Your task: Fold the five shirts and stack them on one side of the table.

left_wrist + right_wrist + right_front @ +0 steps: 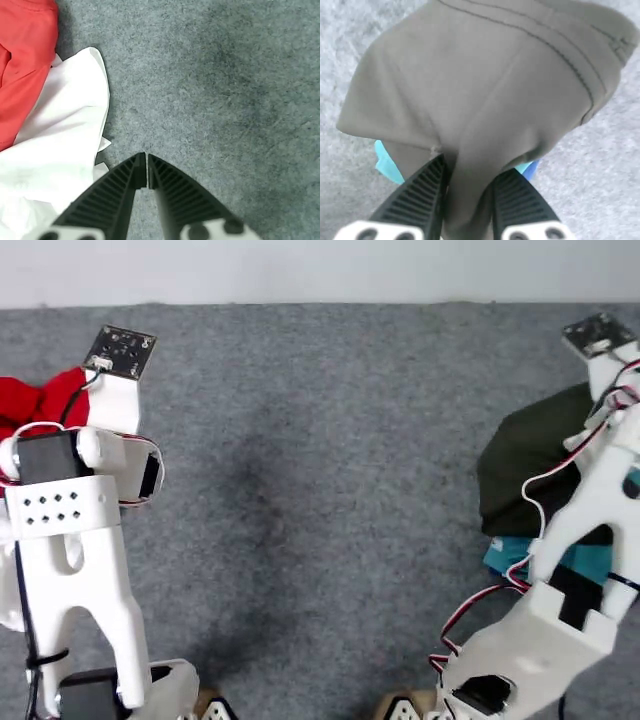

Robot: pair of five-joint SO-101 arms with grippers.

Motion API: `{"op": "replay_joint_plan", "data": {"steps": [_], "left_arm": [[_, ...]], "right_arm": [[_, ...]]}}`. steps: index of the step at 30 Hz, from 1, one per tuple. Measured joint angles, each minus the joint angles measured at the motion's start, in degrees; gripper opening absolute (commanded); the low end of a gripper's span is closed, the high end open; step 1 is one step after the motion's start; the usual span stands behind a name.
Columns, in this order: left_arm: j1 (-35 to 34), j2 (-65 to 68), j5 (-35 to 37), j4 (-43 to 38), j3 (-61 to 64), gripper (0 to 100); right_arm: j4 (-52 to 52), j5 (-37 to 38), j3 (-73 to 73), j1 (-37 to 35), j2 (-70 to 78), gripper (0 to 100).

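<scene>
Two arms stand at the grey, felt-covered bench (320, 490), one at each side, and the shirts are in two separate lots well apart. On the left side I count two: one red shirt (40, 400) bunched up at the far left edge, and one white shirt (65, 145) crumpled against it, its loose edge spilling onto the felt. The left gripper (146, 172) is clenched on nothing, its two ribbed black fingers pressed tip to tip over bare felt just beside the white shirt's edge. On the right side there is one dark olive-grey shirt (525, 465), held up above turquoise cloth (384, 161) that pokes out along its near edge, with a sliver of deeper blue (531, 167) showing at another spot; I cannot tell whether those two colours belong to one garment or two. The dark shirt hangs from the raised right gripper, its longer line running from the far right corner back towards the near side, and a stitched hem crosses its upper surface. The right gripper (470, 170) has hold of it, a raised fold of the dark fabric pinched between its two fingers at the near edge of the shirt.
</scene>
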Motion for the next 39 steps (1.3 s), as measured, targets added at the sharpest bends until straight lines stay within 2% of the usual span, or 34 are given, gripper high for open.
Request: {"op": "replay_joint_plan", "data": {"steps": [7, 13, 15, 19, 22, 27, 30, 32, 36, 39], "left_arm": [[0.0, 0.0, 0.0, 0.0, 0.0, 2], [0.0, 0.0, 0.0, 0.0, 0.0, 2], [0.0, 0.0, 0.0, 0.0, 0.0, 2], [0.0, 0.0, 0.0, 0.0, 0.0, 2], [0.0, 0.0, 0.0, 0.0, 0.0, 2], [0.0, 0.0, 0.0, 0.0, 0.0, 2], [0.0, 0.0, 0.0, 0.0, 0.0, 2], [0.0, 0.0, 0.0, 0.0, 0.0, 2], [0.0, 0.0, 0.0, 0.0, 0.0, 2], [0.0, 0.0, 0.0, 0.0, 0.0, 2]], "right_arm": [[0.0, 0.0, -0.97, 1.14, 1.14, 1.5], [-4.48, -0.18, -0.97, 5.45, 12.04, 1.7], [-7.12, -0.18, -0.97, 6.86, 15.38, 5.7], [-8.09, 0.35, -1.14, 8.7, 18.55, 23.8], [-5.54, 0.44, -3.87, 9.76, 18.55, 27.2], [0.88, -0.26, -12.57, 9.49, 17.67, 27.0], [0.97, -2.73, -14.07, 8.79, 14.07, 25.9], [0.97, -4.31, -14.24, 8.18, 12.04, 19.7], [0.97, -4.75, -10.46, 5.8, 8.97, 0.7], [1.05, -4.75, -4.04, 4.66, 7.47, 3.2]]}}
